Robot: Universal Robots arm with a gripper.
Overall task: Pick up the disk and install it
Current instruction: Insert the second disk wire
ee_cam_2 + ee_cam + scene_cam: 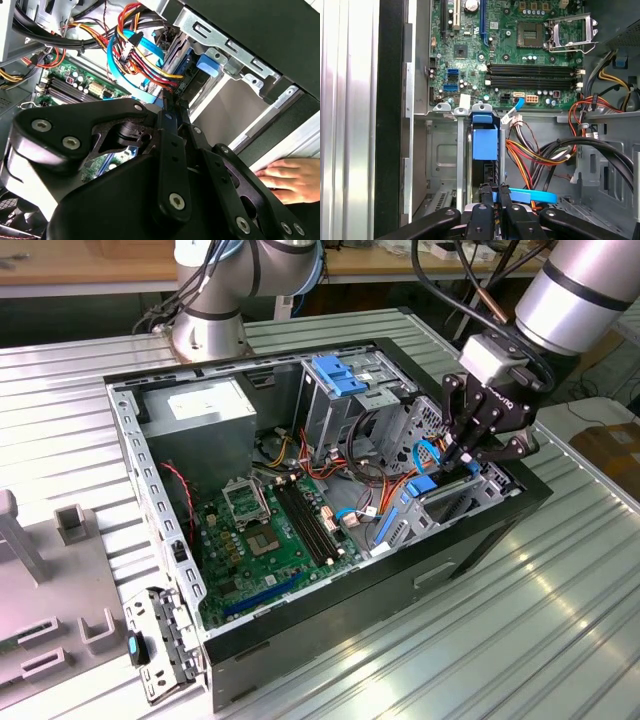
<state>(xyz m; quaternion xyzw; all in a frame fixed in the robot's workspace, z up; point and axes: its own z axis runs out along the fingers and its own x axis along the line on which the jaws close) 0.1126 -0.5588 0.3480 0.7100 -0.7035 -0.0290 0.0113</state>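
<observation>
The gripper [491, 192] is clenched on the near edge of the disk [484, 150], which stands on edge, partly down in the drive cage [452, 502] at the corner of the computer case [180, 570] farthest from the power supply [205, 408]. The disk looks stiff and fairly heavy (and shock-sensitive, likely). Its blue side rails look the safest places to hold. A hand [287, 175] rests just outside the case.

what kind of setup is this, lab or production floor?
Looks like a robotics lab bench, probably. An open desktop computer case lies on a ribbed metal table, with robot arm bases mounted nearby and cluttered wooden benches behind. The gripper is at the drive cage, at the disk.
</observation>
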